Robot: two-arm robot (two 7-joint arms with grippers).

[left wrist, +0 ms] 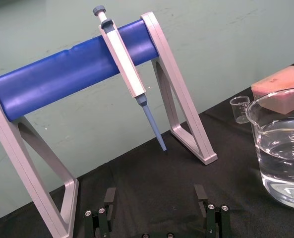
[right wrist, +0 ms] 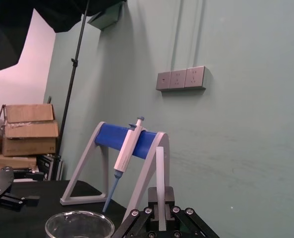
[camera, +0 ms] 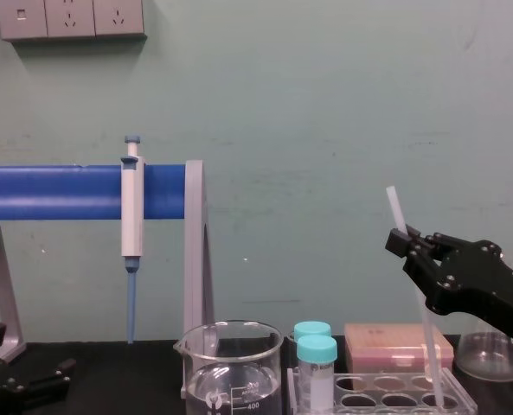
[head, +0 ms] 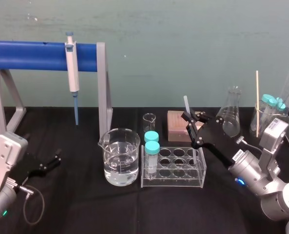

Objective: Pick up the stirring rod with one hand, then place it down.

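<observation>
The right gripper is hovering above the right end of the tube rack, its fingers closing tight around the one stirring rod. The rod is standing nearly upright with a slight tilt, its top end poking out above the fingers. In the chest view its translucent lower part is running down behind the gripper toward the right end of the rack; whether it is touching the rack I cannot tell. From the right wrist view the rod is sitting squarely in the middle of the gripper.

The left gripper is lying low on the black table, well to the left of the rack, with its two fingers spread wide apart and gripping nothing.

Two teal-capped tubes are standing in the rack's left end, one behind the other. There are two beakers: one large, part full of water, sitting just left of the rack, and one small standing behind the rack. One brownish box and one conical flask are sitting behind the rack, toward its right. One pipette is hanging from the one blue-barred stand, far behind and left of the rack.
</observation>
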